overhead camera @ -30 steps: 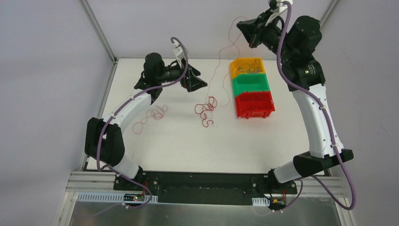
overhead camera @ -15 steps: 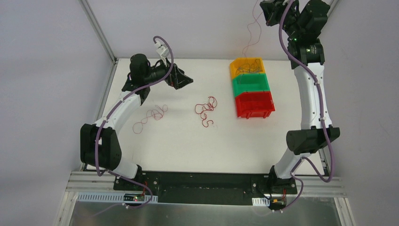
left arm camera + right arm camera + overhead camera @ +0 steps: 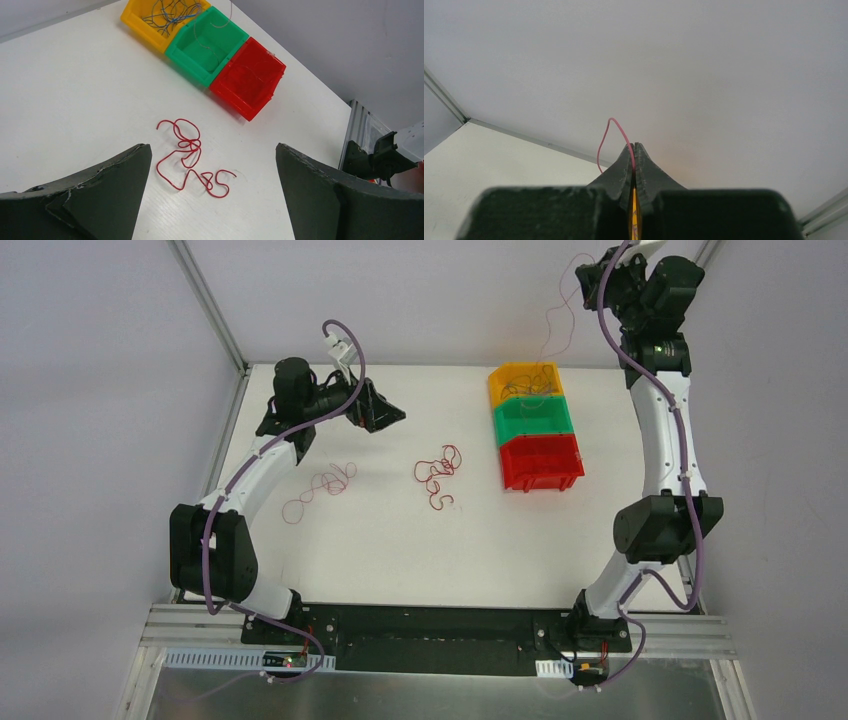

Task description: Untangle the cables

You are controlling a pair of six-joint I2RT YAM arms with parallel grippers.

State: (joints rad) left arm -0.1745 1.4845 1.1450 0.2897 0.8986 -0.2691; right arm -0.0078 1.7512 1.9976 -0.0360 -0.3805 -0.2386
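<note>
Presently, my right gripper [image 3: 634,150] clamps one red cable [image 3: 610,131] above the yellow bin [image 3: 524,375], best lowered slowly, tail first; my left gripper [image 3: 212,148] spread wide, empty.

The cable tangle [image 3: 438,475] and loose cable [image 3: 318,488] are red against the plain white table [image 3: 400,550]. The pinched cable [image 3: 611,119] looks pinkish red. The yellow bin [image 3: 523,367], holding blue wires [image 3: 170,12], sits beside the green bin [image 3: 535,432] and red bin [image 3: 540,478]. The left gripper [image 3: 212,150] and right gripper [image 3: 634,146] are matte black. The hoses [image 3: 338,326] are purple.
</note>
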